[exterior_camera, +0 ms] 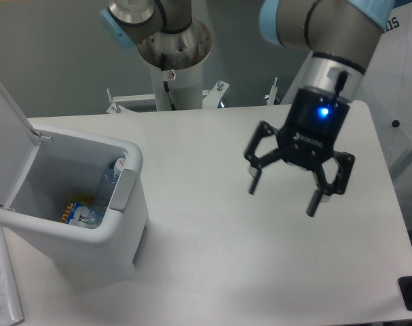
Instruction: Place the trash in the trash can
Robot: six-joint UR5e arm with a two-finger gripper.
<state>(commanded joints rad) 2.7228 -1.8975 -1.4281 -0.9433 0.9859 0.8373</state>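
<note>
The white trash can [117, 227] stands at the table's left with its lid flipped open. A clear plastic bottle [105, 191] leans inside it against the right wall, white cap up. I see no crumpled wrapper. My gripper [285, 193] hangs open and empty above the right half of the table, far to the right of the can, fingers slanting forward.
An orange-and-blue packet [75, 210] lies on the can's floor beside the bottle. The can's raised lid [5, 125] stands at the far left. A white cover [368, 61] sits behind the table's right back corner. The arm's base [172, 47] rises behind the table.
</note>
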